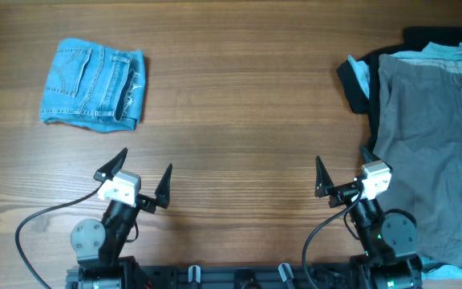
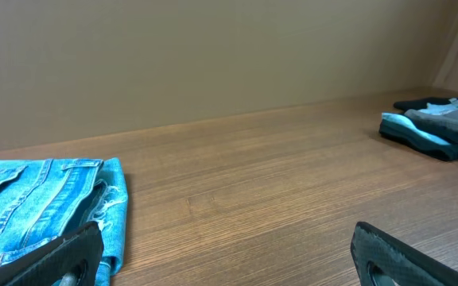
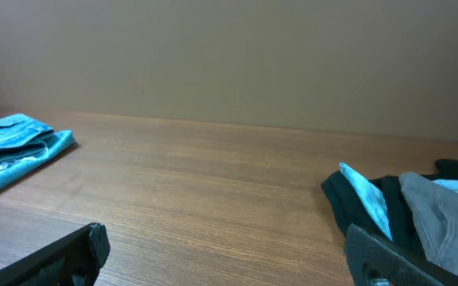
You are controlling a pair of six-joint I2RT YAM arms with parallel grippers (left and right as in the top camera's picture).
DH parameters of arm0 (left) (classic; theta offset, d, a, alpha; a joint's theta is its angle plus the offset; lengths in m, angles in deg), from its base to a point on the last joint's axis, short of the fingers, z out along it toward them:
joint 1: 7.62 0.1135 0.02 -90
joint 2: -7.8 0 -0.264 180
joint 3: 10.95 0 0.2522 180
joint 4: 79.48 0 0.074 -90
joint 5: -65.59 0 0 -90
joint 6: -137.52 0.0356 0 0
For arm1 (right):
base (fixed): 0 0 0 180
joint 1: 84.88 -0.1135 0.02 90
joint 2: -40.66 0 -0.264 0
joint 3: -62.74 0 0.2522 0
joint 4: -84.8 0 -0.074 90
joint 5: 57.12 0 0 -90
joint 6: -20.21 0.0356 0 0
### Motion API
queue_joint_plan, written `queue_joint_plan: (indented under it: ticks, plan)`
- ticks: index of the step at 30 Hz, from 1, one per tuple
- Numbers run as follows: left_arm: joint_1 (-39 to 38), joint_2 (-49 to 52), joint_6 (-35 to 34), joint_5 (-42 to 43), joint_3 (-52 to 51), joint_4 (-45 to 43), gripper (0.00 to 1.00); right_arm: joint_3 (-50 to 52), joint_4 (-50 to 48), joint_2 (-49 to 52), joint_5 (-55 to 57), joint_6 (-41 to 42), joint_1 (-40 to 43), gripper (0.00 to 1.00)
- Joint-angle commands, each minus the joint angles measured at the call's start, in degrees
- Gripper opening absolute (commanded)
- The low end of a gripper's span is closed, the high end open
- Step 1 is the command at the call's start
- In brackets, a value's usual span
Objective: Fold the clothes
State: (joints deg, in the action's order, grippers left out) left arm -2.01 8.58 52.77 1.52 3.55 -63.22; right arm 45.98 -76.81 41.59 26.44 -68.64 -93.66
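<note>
The light-blue denim jeans lie folded into a compact bundle at the table's far left, with a back pocket and a frayed hem showing. They also show in the left wrist view and in the right wrist view. My left gripper is open and empty near the front edge, below the jeans and apart from them. My right gripper is open and empty near the front edge, beside the clothes pile on the right.
Grey trousers lie spread at the right over a black garment and a light-blue one. That pile also shows in the right wrist view. The wooden table spans the view.
</note>
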Motion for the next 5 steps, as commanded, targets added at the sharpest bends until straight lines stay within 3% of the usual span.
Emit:
queue_joint_plan:
  ticks: [1,5]
  plan:
    - [-0.2,-0.5,-0.4,-0.3,-0.4,-0.2,1.0,0.5,-0.3,-0.5,-0.9,-0.8,0.3,1.0]
    - [-0.2,-0.5,-0.4,-0.3,-0.4,-0.2,1.0,0.5,-0.3,-0.5,-0.9,-0.8,0.3,1.0]
